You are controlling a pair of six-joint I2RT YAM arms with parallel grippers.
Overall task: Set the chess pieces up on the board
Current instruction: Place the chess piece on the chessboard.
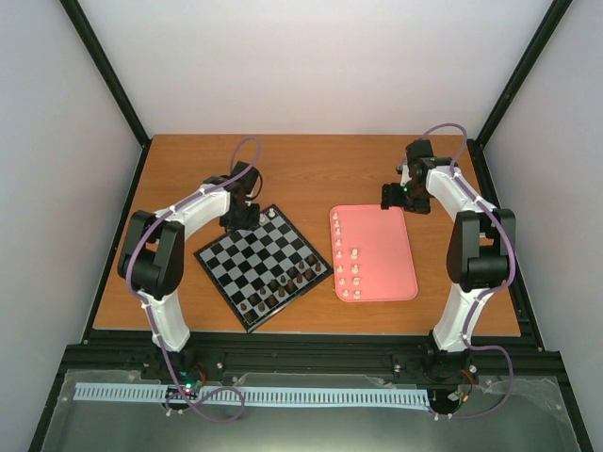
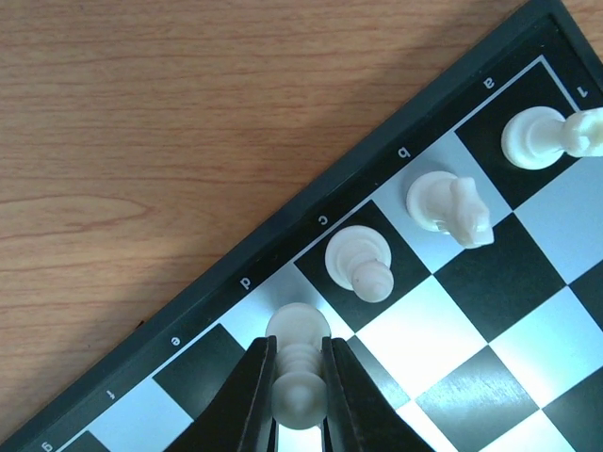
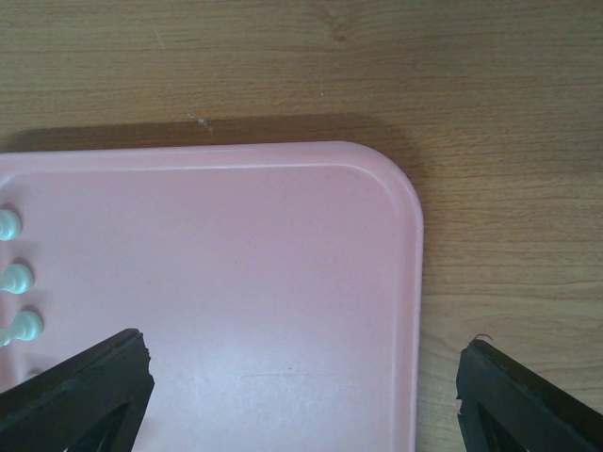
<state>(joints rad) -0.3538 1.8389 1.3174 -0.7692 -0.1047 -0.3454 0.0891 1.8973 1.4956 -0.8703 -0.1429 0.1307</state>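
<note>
The board [image 1: 247,256] lies left of centre, turned like a diamond. My left gripper [image 1: 239,220] is over its far edge, shut on a cream-white chess piece [image 2: 300,325] whose base is on the square marked d; the gripper [image 2: 299,348] has a finger on each side of the stem. Three more cream pieces stand beside it: one on c [image 2: 360,259], a knight [image 2: 450,207] and a corner piece [image 2: 535,137]. Several cream pieces [image 1: 350,268] stand on the pink tray [image 1: 386,254]. My right gripper [image 1: 396,196] is open and empty above the tray's far right corner [image 3: 377,188].
Dark brown pieces [image 1: 283,287] line the board's near-right edge. Three cream pieces [image 3: 14,278] show at the left edge of the right wrist view. Bare wooden table [image 1: 320,169] lies beyond the board and tray. Black frame posts stand at the table's corners.
</note>
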